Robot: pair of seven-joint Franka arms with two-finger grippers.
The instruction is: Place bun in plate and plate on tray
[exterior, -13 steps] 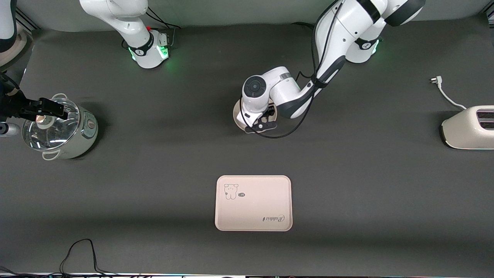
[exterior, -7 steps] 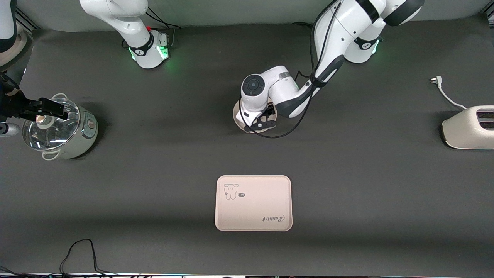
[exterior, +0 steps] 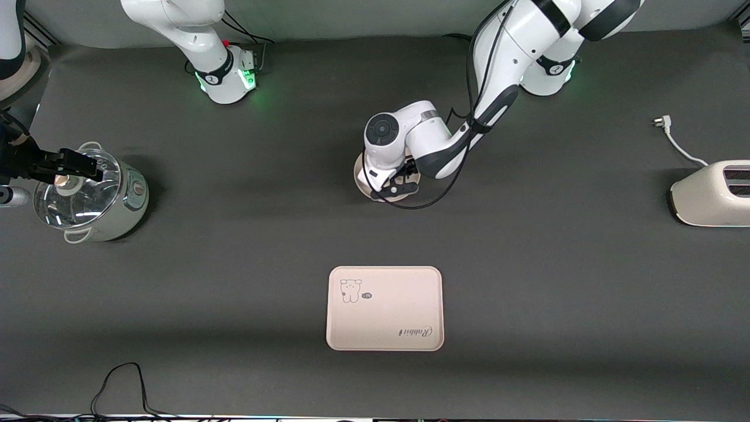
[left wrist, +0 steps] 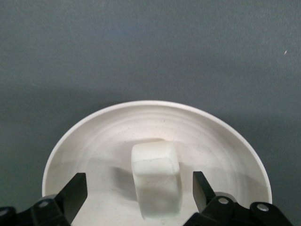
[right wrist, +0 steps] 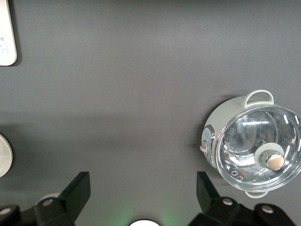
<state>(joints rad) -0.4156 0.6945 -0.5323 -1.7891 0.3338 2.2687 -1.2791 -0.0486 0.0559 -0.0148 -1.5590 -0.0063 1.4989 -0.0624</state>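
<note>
The cream bun (left wrist: 155,174) lies in the round cream plate (left wrist: 94,127), near its middle. My left gripper (left wrist: 141,186) hangs open just above the plate, one finger on each side of the bun with a gap to both. In the front view the left hand covers most of the plate (exterior: 360,176) and hides the bun; the left gripper (exterior: 401,186) is under it. The pink tray (exterior: 384,308) with the bear drawing lies bare, nearer to the front camera than the plate. My right gripper (right wrist: 143,186) is open and holds nothing, high over the table by its base.
A glass-lidded pot (exterior: 88,193) stands at the right arm's end of the table, with my open right gripper reaching across it in the front view. A cream toaster (exterior: 712,196) and its loose plug cord (exterior: 674,140) sit at the left arm's end. A black cable (exterior: 123,381) lies near the front edge.
The left hand has stayed over the plate. The right arm, the tray and the pot have not moved.
</note>
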